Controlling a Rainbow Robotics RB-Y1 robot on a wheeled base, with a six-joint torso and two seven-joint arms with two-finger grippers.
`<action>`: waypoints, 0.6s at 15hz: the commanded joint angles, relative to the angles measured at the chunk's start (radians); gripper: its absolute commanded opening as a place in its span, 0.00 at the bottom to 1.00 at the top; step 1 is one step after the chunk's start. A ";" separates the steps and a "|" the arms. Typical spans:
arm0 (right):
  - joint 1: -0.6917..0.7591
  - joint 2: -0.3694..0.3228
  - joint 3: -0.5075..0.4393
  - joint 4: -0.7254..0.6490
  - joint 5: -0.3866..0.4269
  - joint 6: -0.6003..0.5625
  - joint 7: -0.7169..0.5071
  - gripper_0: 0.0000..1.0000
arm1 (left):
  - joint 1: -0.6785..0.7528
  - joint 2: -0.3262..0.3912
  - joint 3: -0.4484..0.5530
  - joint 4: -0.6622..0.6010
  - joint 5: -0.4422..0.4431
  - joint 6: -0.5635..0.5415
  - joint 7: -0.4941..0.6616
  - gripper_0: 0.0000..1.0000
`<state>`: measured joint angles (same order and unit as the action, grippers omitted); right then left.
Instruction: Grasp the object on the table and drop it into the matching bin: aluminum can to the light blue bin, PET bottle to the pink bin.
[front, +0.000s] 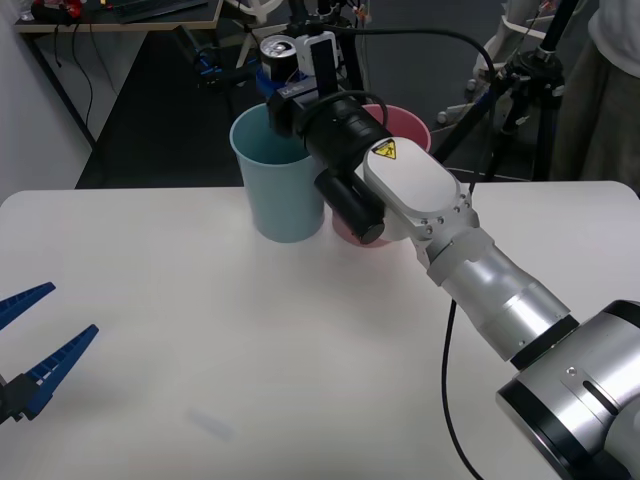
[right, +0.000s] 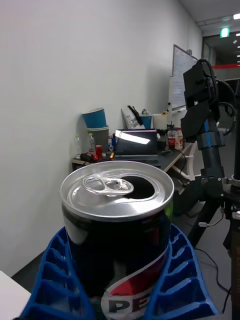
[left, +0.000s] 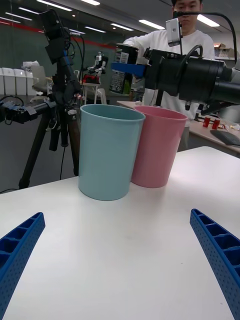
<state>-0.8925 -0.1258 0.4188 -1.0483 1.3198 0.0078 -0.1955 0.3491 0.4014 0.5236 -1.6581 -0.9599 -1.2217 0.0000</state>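
My right gripper (front: 277, 75) is shut on the aluminum can (front: 279, 56), a dark can with a silver lid, and holds it upright just above the far rim of the light blue bin (front: 278, 190). The wrist view shows the can (right: 117, 225) clamped between the blue ribbed fingers (right: 180, 280). The pink bin (front: 405, 128) stands touching the blue one on its right, partly hidden by my right arm. In the left wrist view the can (left: 127, 54) hangs over the light blue bin (left: 109, 150), beside the pink bin (left: 156, 147). My left gripper (front: 30, 350) rests open at the table's near left.
The white table (front: 250, 360) stretches bare in front of the bins. Tripods and cables stand behind the table's far edge. A person stands beyond the far right corner, touching nothing.
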 joint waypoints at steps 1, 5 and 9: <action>0.001 0.000 0.002 -0.002 0.019 0.000 0.001 1.00 | 0.000 0.000 0.000 0.000 0.000 0.000 0.000 1.00; 0.000 0.000 0.002 -0.006 0.015 -0.002 -0.001 1.00 | 0.000 0.000 0.000 0.000 0.000 0.000 0.000 1.00; 0.001 0.000 0.002 -0.007 0.012 -0.002 -0.001 1.00 | 0.000 0.000 0.000 0.000 0.000 0.000 0.000 1.00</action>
<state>-0.8915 -0.1258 0.4203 -1.0550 1.3321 0.0068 -0.1954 0.3491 0.4014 0.5236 -1.6581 -0.9599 -1.2217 0.0000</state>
